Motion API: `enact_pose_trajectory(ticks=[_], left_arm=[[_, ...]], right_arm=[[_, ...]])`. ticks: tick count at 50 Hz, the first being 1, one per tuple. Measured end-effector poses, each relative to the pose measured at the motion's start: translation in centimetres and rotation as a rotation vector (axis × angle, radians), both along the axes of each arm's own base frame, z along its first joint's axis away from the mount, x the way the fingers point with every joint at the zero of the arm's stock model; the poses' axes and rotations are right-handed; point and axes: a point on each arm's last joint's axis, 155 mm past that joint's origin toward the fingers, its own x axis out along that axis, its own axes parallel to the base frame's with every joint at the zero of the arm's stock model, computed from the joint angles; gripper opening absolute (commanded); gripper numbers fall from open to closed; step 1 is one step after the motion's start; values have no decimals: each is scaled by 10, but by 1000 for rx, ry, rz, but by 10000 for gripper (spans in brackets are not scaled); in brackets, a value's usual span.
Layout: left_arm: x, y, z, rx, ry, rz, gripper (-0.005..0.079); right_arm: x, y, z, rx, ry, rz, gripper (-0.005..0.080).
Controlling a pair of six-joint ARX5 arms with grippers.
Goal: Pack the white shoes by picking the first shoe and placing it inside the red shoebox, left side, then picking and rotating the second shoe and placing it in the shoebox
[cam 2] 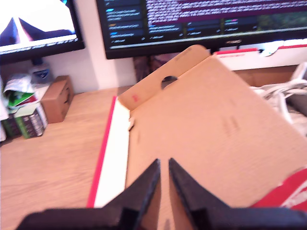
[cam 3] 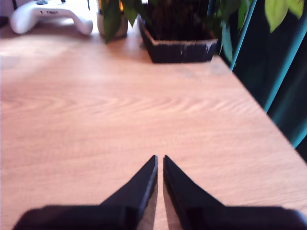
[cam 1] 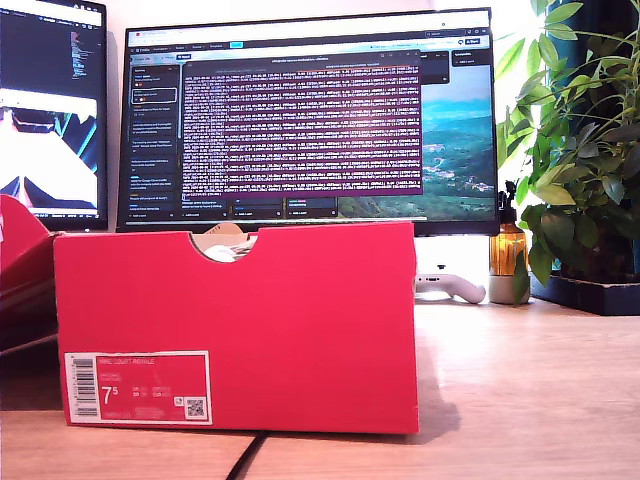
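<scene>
Grippers: my first gripper (cam 2: 163, 165) hangs over the red shoebox's open brown lid (cam 2: 211, 124), jaws nearly closed, holding nothing; my second gripper (cam 3: 159, 162) hangs over the bare wooden table (cam 3: 120, 110), jaws nearly closed, empty.
Red shoebox (cam 1: 240, 330): stands on the table in front of the monitor (cam 1: 310, 120).
Shoes: something white (cam 1: 222, 250) shows in the shoebox's notch; cannot tell more.
Beyond the shoebox: white game controller (cam 1: 450, 287), potted plant (cam 1: 580, 150).

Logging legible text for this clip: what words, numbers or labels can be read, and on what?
"7.5": white label on the red shoebox.
"NIKE COURT ROYALE", faint: the label's top line.
Barcode, QR code, remaining label print: too small.
Monitor text: too small.
Wrist views: nothing legible.
</scene>
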Motion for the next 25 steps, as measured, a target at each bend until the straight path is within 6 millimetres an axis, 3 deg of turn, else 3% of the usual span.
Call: enact_pose_trajectory(ticks=[25], left_arm=[[0, 2, -1, 0, 4, 9, 42]], right_arm=[[-25, -27, 22, 15, -90, -104, 0]])
